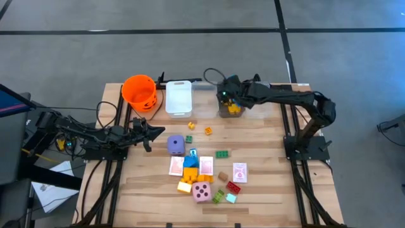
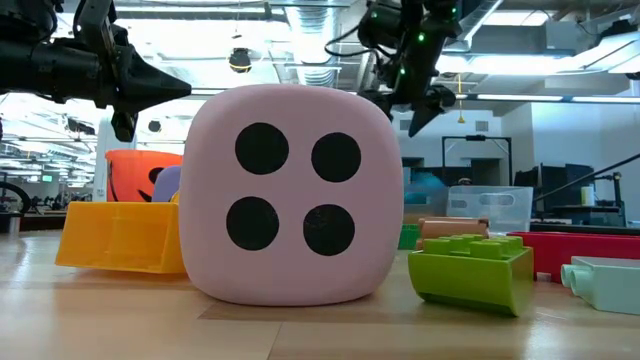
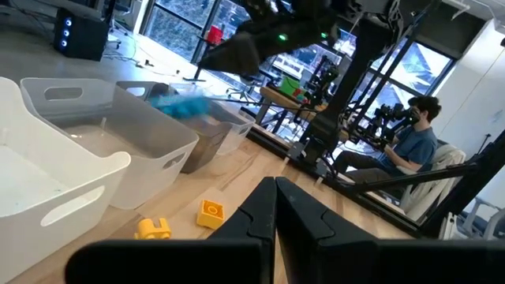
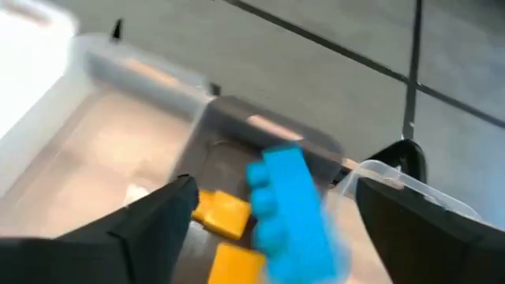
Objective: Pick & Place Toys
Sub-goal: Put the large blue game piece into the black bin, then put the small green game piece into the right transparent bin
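My right gripper (image 4: 268, 205) is open above the dark grey bin (image 1: 231, 111) at the table's far side. A blue brick (image 4: 290, 211) is in mid-air between and below its spread fingers, blurred, touching neither; it also shows as a blue blur over the bin in the left wrist view (image 3: 183, 106). Yellow bricks (image 4: 225, 214) lie in the bin. My left gripper (image 1: 149, 134) is shut and empty, above the table's left part, near the purple die (image 1: 176, 145). Several bricks, pink-backed cards (image 1: 206, 164) and the pink die (image 1: 202, 192) lie on the table's near middle.
An orange bucket (image 1: 139, 90) and a white bin (image 1: 178, 98) stand at the far edge, left of the dark grey bin. A small yellow brick and a small orange one lie near the white bin. A person (image 3: 410, 142) sits beyond the table's right side.
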Robot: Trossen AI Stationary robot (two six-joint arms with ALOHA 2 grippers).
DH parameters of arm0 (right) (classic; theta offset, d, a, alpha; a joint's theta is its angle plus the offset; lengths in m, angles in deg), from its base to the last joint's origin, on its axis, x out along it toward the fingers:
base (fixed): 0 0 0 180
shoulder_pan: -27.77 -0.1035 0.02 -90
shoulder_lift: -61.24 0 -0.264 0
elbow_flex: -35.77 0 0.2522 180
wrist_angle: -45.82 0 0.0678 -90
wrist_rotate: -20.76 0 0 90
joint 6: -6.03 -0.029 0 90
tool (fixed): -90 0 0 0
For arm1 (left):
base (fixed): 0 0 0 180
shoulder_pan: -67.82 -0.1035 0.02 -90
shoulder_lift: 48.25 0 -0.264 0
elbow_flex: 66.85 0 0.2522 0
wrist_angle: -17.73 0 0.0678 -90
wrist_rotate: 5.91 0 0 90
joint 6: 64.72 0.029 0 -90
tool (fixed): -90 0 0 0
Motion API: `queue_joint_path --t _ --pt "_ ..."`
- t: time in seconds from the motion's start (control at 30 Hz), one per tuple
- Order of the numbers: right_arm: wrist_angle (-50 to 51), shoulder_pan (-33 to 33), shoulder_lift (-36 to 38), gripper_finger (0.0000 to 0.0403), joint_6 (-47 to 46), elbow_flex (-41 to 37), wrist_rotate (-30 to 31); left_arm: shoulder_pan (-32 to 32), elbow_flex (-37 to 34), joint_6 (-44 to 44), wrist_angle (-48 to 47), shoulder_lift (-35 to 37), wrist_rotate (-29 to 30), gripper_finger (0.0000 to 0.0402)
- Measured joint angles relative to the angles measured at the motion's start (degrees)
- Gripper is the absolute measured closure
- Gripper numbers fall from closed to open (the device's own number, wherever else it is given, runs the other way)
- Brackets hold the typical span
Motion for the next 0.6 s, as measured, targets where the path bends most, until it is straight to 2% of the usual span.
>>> queue_joint_path --t 0.1,0.23,0.43,0.6 --pt "0.23 -5.43 0.0 0.0093 2.38 0.0 0.03 0.0 0.02 0.0 0.0 -0.01 0.0 0.0402" --pt "0.23 -16.08 0.0 0.0096 3.67 -0.02 3.26 0.0 0.02 -0.02 0.02 -0.01 0.0 0.0402" --pt "0.25 -32.08 0.0 0.0073 -1.35 -0.02 15.57 0.0 0.0 -0.02 0.07 0.01 0.0 0.0402" --pt "2.53 -40.8 0.0 0.0042 -9.7 -0.02 21.17 0.0 0.02 -0.02 0.51 0.01 0.0 0.0402"
